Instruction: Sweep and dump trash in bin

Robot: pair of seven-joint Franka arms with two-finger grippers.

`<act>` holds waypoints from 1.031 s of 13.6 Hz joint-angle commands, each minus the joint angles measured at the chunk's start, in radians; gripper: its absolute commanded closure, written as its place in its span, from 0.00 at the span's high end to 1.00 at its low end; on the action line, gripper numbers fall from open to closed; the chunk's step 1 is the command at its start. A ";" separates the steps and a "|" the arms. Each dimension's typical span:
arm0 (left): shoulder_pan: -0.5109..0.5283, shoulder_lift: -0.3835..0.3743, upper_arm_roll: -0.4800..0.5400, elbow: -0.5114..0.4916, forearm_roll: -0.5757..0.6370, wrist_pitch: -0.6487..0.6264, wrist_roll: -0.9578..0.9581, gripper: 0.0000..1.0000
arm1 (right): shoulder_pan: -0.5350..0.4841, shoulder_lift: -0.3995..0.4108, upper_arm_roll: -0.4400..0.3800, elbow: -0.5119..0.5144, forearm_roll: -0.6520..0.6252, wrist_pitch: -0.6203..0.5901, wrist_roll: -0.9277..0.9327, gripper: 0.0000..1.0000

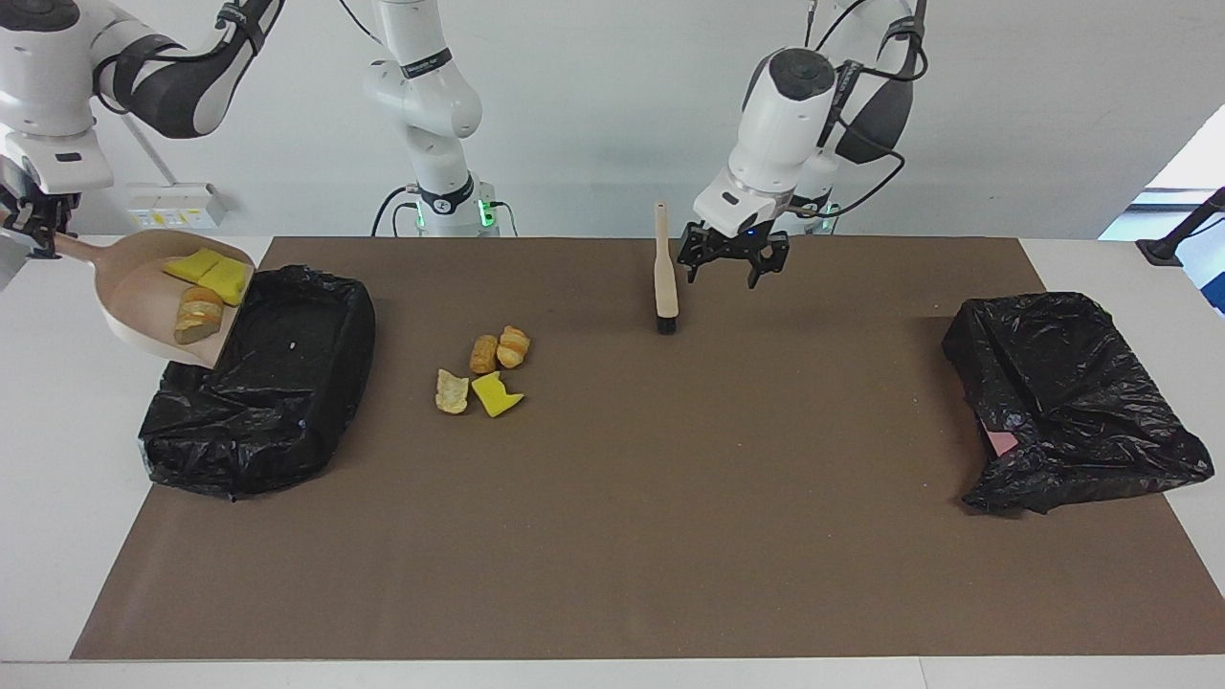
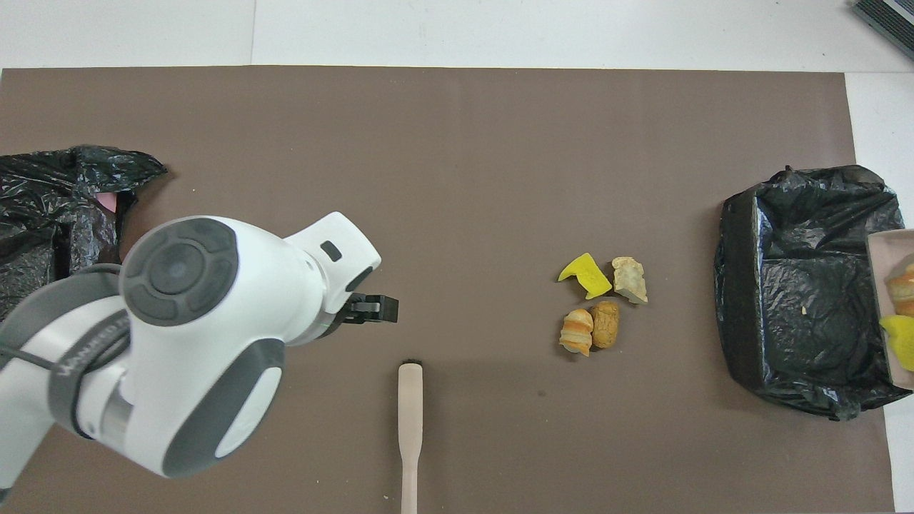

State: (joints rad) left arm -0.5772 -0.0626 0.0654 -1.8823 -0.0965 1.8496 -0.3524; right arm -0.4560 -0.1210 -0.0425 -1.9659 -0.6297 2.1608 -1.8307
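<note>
My right gripper is shut on the handle of the beige dustpan, held tilted over the edge of the black-bagged bin. Yellow chunks and a bread lump lie in the pan. The pan's edge also shows in the overhead view. Several more trash scraps lie on the brown mat beside the bin, also seen in the overhead view. The wooden brush lies on the mat, nearer to the robots than the scraps. My left gripper is open and empty, well above the mat just beside the brush.
A second bin wrapped in a crumpled black bag sits at the left arm's end of the mat. The brown mat covers most of the white table. The left arm's wrist fills the overhead view's lower corner.
</note>
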 commanded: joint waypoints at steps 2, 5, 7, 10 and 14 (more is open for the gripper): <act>0.141 0.012 -0.010 0.173 0.012 -0.156 0.165 1.00 | 0.106 -0.026 0.003 -0.041 -0.146 -0.073 0.179 0.00; 0.267 0.003 0.000 0.296 0.014 -0.306 0.302 1.00 | 0.143 -0.020 0.006 -0.048 -0.212 -0.087 0.211 0.00; 0.318 0.009 -0.003 0.341 0.011 -0.371 0.332 1.00 | 0.160 -0.025 0.006 -0.048 -0.265 -0.134 0.243 0.00; 0.367 0.032 0.001 0.414 0.006 -0.409 0.339 1.00 | 0.165 -0.063 0.013 -0.039 -0.301 -0.174 0.240 0.00; 0.393 0.080 0.000 0.485 0.011 -0.454 0.398 1.00 | 0.220 -0.146 0.046 -0.028 -0.389 -0.266 0.245 0.00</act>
State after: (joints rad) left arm -0.2073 -0.0240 0.0752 -1.4613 -0.0949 1.4391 0.0007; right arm -0.2690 -0.2153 -0.0124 -1.9848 -0.9711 1.9357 -1.6061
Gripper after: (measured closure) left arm 0.000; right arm 0.687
